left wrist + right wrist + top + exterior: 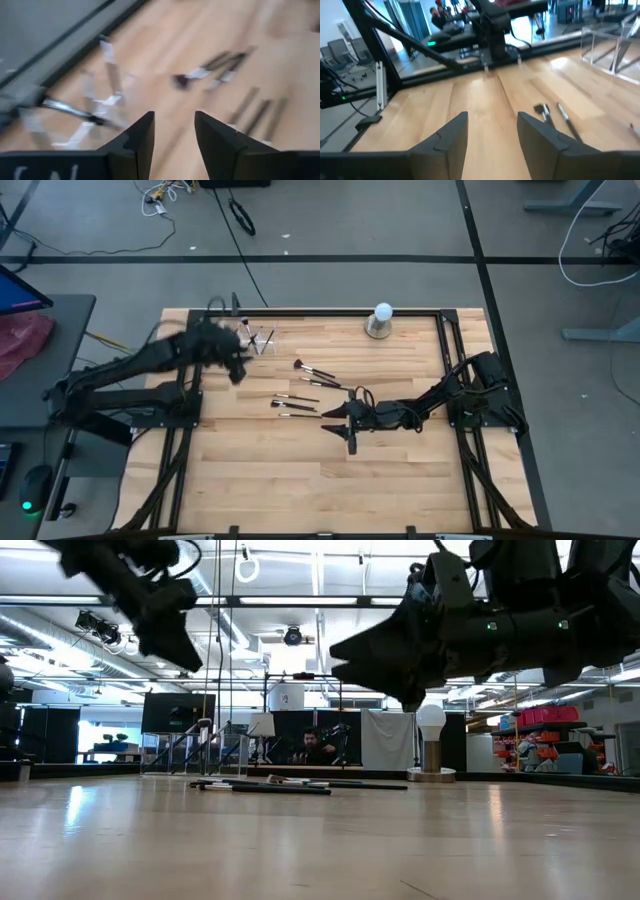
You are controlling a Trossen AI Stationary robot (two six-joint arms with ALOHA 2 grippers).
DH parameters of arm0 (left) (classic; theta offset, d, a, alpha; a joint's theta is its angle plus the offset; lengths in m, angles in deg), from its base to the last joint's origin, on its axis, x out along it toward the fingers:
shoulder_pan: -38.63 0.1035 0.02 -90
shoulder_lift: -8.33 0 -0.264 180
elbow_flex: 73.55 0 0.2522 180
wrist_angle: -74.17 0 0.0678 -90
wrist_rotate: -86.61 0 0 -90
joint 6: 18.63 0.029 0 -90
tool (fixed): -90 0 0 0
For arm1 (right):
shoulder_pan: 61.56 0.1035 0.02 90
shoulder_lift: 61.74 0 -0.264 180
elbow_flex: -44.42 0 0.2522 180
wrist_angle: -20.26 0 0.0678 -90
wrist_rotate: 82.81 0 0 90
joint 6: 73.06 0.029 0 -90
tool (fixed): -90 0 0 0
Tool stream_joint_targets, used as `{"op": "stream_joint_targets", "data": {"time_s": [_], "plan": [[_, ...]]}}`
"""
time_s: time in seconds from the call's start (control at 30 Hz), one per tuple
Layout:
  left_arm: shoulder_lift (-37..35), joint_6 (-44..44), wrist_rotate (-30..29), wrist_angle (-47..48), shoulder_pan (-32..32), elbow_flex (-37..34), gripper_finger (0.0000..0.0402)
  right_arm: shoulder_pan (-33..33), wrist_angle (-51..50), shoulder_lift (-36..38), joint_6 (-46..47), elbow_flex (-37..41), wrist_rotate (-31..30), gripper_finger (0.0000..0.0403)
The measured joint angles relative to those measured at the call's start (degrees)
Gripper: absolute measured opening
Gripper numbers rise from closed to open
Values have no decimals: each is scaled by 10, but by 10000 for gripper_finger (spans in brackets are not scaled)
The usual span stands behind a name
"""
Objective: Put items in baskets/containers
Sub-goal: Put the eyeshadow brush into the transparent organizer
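Those brushes (305, 385) lying mid-frame look light, stiff and roll-prone, best pinched mid-handle, while the left gripper (238, 360) hangs spread and empty beside the clear holder (260, 340) upper left, right gripper (338, 420) spread too

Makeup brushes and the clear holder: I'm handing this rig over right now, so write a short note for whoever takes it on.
Left gripper: open and empty, in the air beside the clear holder near the table's far-left corner.
Right gripper: open and empty, low over the middle of the table, next to the loose makeup brushes.
Done: at least one brush appears to sit in the holder.
Left: several brushes lie on the wood, one pair nearer the holder and the rest mid-table. Blur prevents an exact count.
The white ball on its round base at the far edge is not part of the job.
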Motion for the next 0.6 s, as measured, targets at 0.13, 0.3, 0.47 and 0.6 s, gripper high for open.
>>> {"op": "stream_joint_targets", "data": {"time_s": [0.13,0.3,0.47,0.6], "plan": [[-51,-63,0,-151,-100,-130,137,0,-71,0,12,-33,0,174],[-61,-118,-3,-387,-219,-266,130,-14,-297,-1,-4,-149,2,174],[-61,-128,-66,-552,-323,-326,124,-44,-413,-54,-55,-263,37,174],[-61,-106,-131,-594,-382,-328,119,-63,-425,-116,-104,-325,73,174]]}}
